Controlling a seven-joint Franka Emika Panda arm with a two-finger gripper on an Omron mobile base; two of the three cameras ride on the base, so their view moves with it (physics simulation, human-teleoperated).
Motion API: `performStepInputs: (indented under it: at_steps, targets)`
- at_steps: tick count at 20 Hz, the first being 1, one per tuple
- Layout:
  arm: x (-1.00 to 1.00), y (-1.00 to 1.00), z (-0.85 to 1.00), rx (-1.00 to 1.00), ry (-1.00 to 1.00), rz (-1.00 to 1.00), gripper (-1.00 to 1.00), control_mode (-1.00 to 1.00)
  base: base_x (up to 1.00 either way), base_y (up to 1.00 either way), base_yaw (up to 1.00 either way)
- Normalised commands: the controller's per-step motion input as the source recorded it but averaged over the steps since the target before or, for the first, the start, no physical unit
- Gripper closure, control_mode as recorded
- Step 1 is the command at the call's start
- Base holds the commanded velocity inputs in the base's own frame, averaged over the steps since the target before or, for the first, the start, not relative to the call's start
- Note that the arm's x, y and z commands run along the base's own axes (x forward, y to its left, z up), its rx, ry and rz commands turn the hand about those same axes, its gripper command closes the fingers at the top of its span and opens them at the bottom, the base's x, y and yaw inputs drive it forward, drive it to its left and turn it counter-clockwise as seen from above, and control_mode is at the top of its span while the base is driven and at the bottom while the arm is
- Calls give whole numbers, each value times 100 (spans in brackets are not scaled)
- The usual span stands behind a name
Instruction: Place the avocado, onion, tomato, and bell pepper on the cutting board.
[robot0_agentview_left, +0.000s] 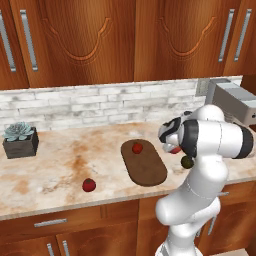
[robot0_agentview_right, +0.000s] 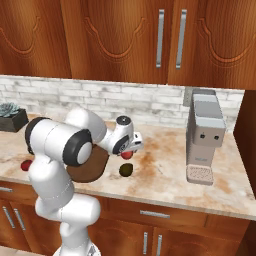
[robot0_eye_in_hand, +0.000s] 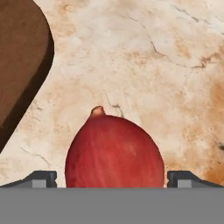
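Note:
A red onion (robot0_eye_in_hand: 114, 153) with a pointed tip lies on the marble counter just right of the cutting board (robot0_eye_in_hand: 17, 65). My gripper (robot0_eye_in_hand: 113, 178) is open and straddles it, one fingertip (robot0_eye_in_hand: 41, 178) on each side. From the base views the gripper (robot0_agentview_left: 173, 146) (robot0_agentview_right: 131, 149) hangs low over the onion (robot0_agentview_left: 176, 149) (robot0_agentview_right: 127, 154). The dark avocado (robot0_agentview_left: 187, 161) (robot0_agentview_right: 126, 170) rests on the counter just in front of the onion. One small red item (robot0_agentview_left: 137, 148) sits on the cutting board (robot0_agentview_left: 145, 165); another (robot0_agentview_left: 89, 185) (robot0_agentview_right: 25, 164) lies on the counter to its left. Which is the tomato and which the bell pepper I cannot tell.
A grey coffee machine (robot0_agentview_right: 205, 135) (robot0_agentview_left: 232, 102) stands at the right end of the counter. A succulent in a dark pot (robot0_agentview_left: 21, 140) sits at the far left by the brick wall. Wooden cabinets hang overhead.

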Motion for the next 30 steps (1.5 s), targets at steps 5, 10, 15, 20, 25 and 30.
performStepInputs:
  at_steps: [5, 10, 15, 20, 25, 30]
  targets:
    - [19, 0, -29, 0, 0, 2, -100, -100, 0, 0, 0]
    - [15, 0, -30, 0, 0, 2, 100, -100, 0, 0, 0]
    - [1, 0, -3, 0, 0, 0, 100, -100, 0, 0, 0]
    - [0, -1, 33, 6, 0, 1, 100, -100, 0, 0, 0]
    - [-4, 16, 53, 2, 0, 2, 100, -100, 0, 0, 0]
    - [-9, 41, 44, 0, 1, 1, 100, -100, 0, 0, 0]
